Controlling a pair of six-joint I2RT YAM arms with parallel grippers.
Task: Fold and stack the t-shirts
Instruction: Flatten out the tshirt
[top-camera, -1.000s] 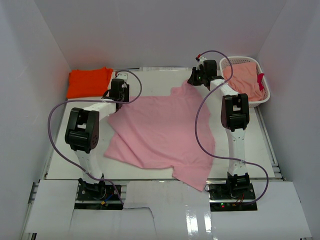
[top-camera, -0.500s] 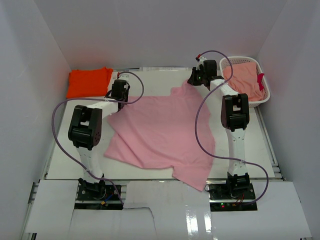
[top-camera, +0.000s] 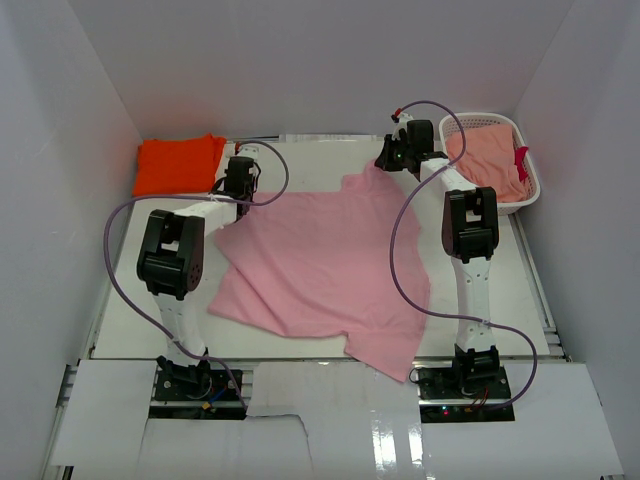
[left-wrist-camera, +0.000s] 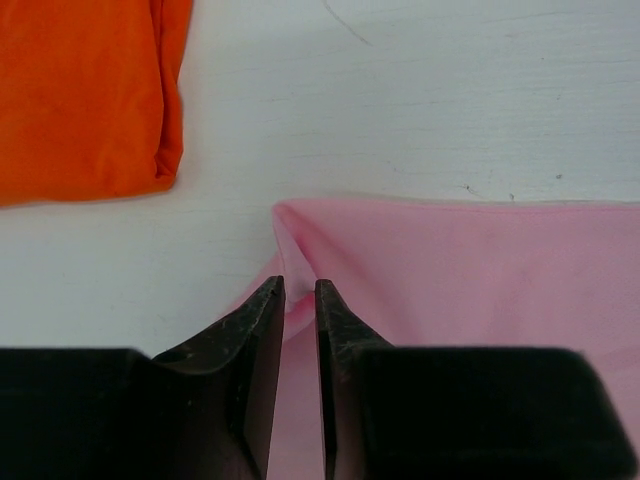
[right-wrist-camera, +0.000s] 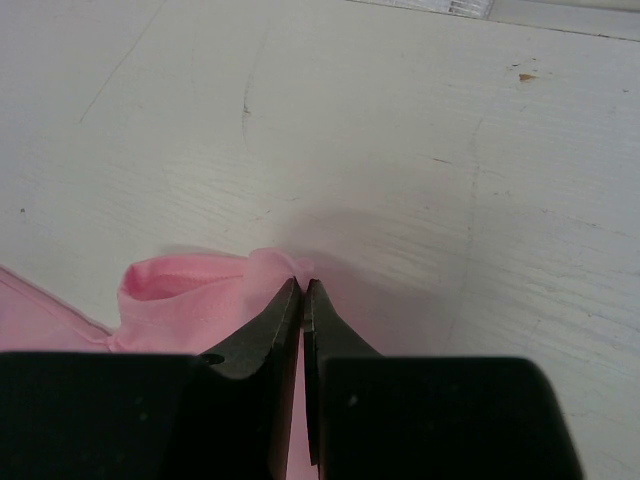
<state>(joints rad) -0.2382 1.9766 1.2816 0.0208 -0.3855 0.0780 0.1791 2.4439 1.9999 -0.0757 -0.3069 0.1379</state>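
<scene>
- Over the last second my left gripper (left-wrist-camera: 298, 285) crept a little further toward the far-left corner of the pink t-shirt (top-camera: 320, 265). Its fingers also came in from a fairly wide gap to a narrow one.
- In the left wrist view only a thin slot was left between the fingers, with a raised fold of that pink corner sitting in it. I read that as a pinch still closing on the cloth, not fully squeezed yet.
- The right gripper (right-wrist-camera: 302, 288) hadn't budged. It was clamped tight on a stitched edge of the same shirt at the far-right side, same as before.
- The shirt itself hadn't shifted either. It lay spread and skewed across the middle of the table (top-camera: 300, 158), unfolded, with one corner reaching the near edge.
- The orange t-shirt (top-camera: 178, 165) sat folded in the far-left corner, near the pink corner I was grabbing but not touching it.
- The basket (top-camera: 530, 195) at far right had a salmon-pink cloth (top-camera: 485, 160) in it, left alone.
- My take: only the far-right end was now in hand, with the left fingers still closing on the far-left corner, so the shirt was almost ready to be straightened or folded. Stacking was all still to do.
</scene>
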